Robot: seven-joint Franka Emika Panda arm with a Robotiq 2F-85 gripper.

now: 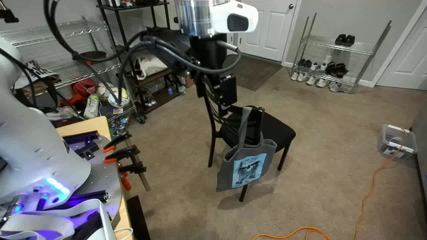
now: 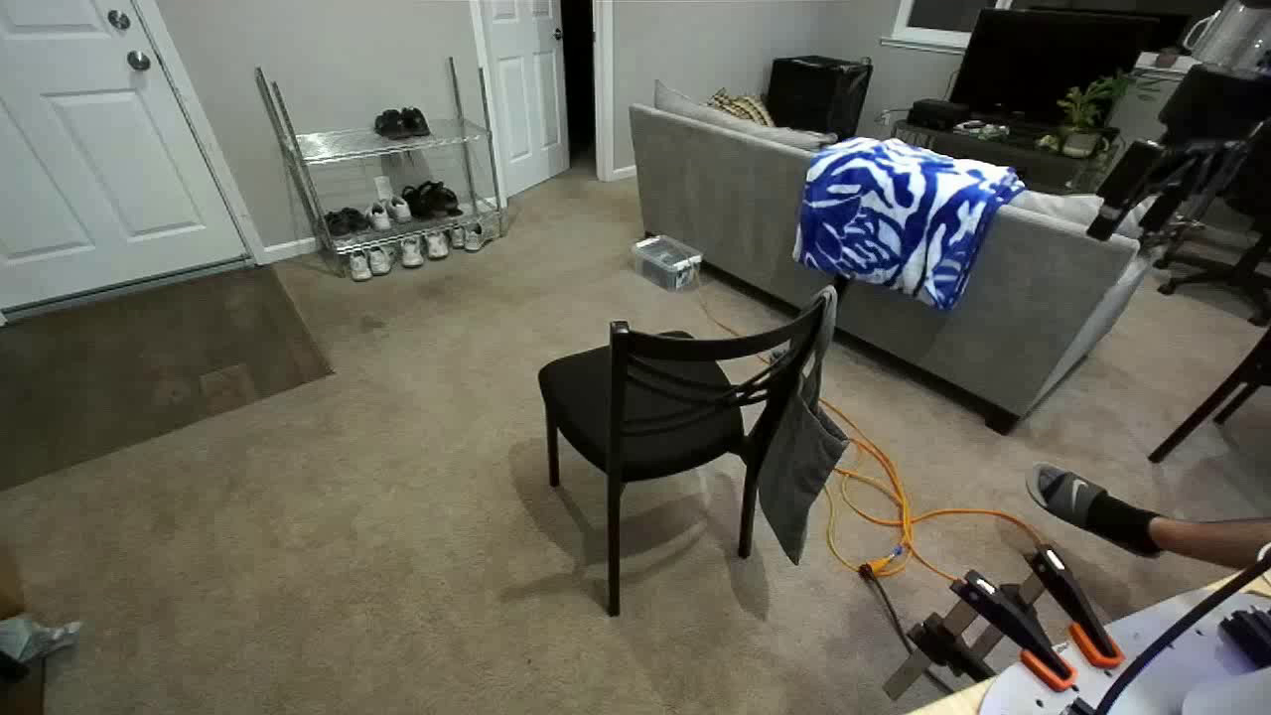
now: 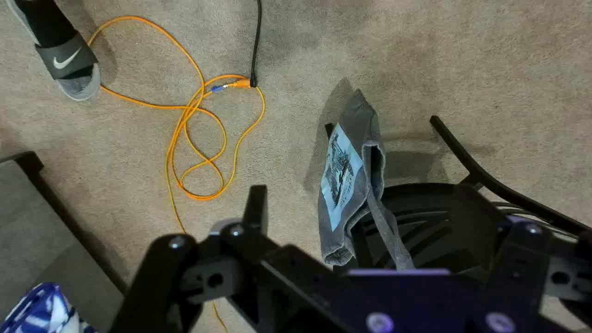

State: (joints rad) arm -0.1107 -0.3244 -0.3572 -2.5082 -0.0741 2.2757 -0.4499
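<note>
1. Beige carpet (image 1: pixel 176 200) spreads beneath the black chair (image 1: pixel 277 128)
2. Grey tote bag (image 1: pixel 248 168) hangs from the chair's backrest (image 2: pixel 710 348)
3. Arm (image 1: pixel 233 16) outstretched, gripper (image 3: pixel 363 208) aimed down toward the bag and apart from it, fingers (image 3: pixel 255 208) spread wide, holding nothing

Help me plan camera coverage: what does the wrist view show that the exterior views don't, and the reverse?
Only the wrist view: the dark opening of the tote bag from nearly overhead, beyond the open claw.
Only the exterior views: in both, the shoe rack and a white door.
All share: the tote bag, black chair and orange cord.
</note>
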